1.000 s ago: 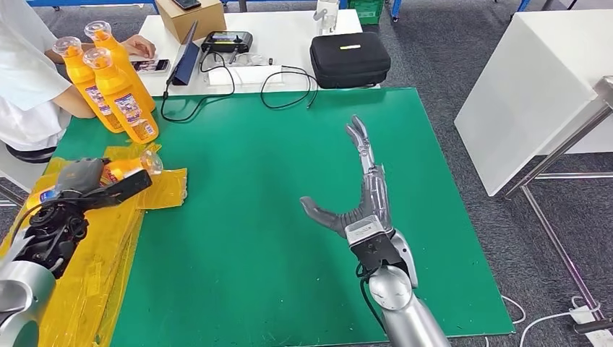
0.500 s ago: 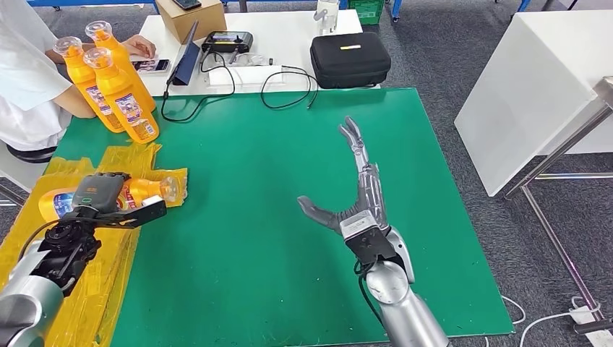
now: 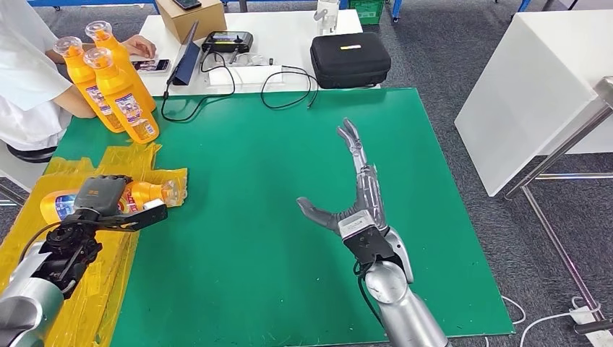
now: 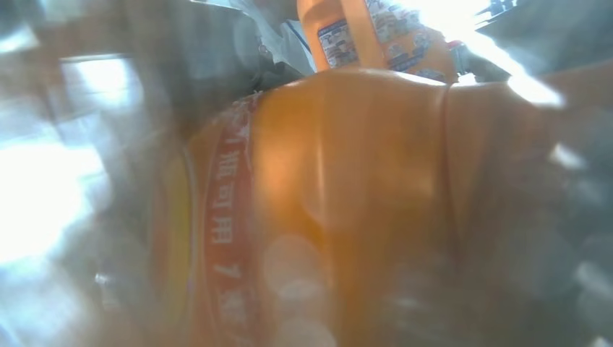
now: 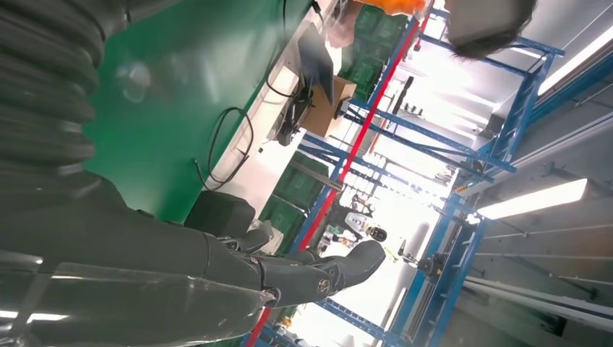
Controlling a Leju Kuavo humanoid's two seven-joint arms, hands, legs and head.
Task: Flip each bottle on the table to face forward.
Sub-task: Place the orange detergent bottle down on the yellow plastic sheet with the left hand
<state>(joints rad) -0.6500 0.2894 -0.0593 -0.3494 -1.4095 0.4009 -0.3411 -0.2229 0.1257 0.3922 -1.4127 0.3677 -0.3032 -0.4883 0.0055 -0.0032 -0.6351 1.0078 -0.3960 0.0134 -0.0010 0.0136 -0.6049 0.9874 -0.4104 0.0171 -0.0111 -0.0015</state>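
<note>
An orange bottle [image 3: 147,192] lies on its side on crumpled yellow plastic wrap [image 3: 79,289] at the left edge of the green mat [image 3: 253,217], cap pointing right. My left hand [image 3: 101,198] grips its body from above; up close the left wrist view shows the bottle's orange wall and red label band [image 4: 347,202]. Three more orange bottles [image 3: 116,90] stand upright at the mat's far left corner. My right hand [image 3: 358,195] hovers open over the middle right of the mat, fingers stretched forward and thumb out, holding nothing.
A person in white [image 3: 22,79] sits at the far left beside the standing bottles. Behind the mat a white table carries a black case [image 3: 350,59], a cardboard box [image 3: 189,16], a tablet and loose cables [image 3: 217,90]. Another white table [image 3: 535,79] stands to the right.
My left hand has moved down and right with the lying bottle, now flatter on the yellow wrap. The right hand drifted slightly left and nearer, still open.
</note>
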